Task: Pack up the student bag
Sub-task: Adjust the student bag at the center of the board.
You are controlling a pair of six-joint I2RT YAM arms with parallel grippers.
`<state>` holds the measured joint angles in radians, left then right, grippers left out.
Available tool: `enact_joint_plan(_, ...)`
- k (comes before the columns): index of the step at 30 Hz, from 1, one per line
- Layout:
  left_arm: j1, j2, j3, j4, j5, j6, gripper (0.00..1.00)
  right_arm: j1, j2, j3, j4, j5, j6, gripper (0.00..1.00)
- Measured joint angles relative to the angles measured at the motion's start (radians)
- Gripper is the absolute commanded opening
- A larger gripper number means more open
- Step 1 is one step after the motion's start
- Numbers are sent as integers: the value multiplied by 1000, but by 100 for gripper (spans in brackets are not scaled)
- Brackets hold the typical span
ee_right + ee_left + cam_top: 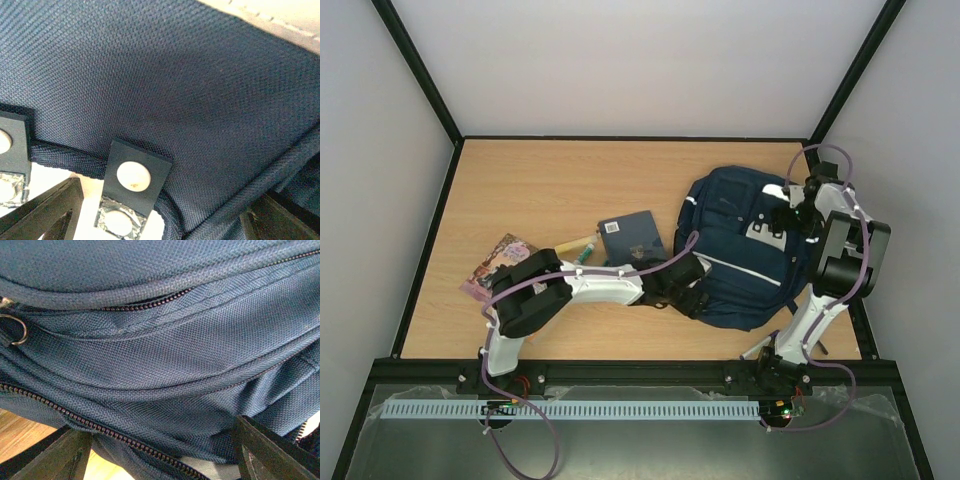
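Though both arms are leaning in on the student bag [740,255], I am seeing little of what they are doing to it. The bag is lying flat on the right half of the table [540,180], white stripes facing up. Its inside is hidden, so I cannot tell whether anything is sitting in it.

The left pincer [160,445] is pressing at the bag's near-left edge. From above it is lost among dark fabric and straps, but its wrist camera is showing two fingers [65,455] standing wide apart, navy cloth bulging between them. A zip line [75,418] is running just above those fingers, and a metal ring [14,330] is showing at the left, cut off by the frame edge.

The right pincer [160,220] is sitting at the bag's far-right corner, likewise spread wide. Fabric is filling nearly its whole view, and a black tab [135,177] with a pale round stud is lying between the fingers.

Just left of the bag, a dark-blue notebook [632,238] is lying with its near edge behind the left arm [605,285]. A colourful booklet [498,265] is half tucked under that arm's elbow, and something small and yellowish [578,243] between them is too small to name.
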<state>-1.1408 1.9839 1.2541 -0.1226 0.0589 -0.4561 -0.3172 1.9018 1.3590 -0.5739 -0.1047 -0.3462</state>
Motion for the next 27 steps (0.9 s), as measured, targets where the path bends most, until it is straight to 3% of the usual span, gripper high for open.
enact_joint_plan(13,-31,-30,-32,17,-53,-38,82,24,-39,20,-16,-79,59,89)
enact_joint_plan(19,-49,-107,-83,-21,-53,-35,88,37,-243,18,-95,-136,18,99)
enact_joint_plan(27,-84,-323,-218,-100,-71,-45,89,44,-564,-166,-169,-137,-98,98)
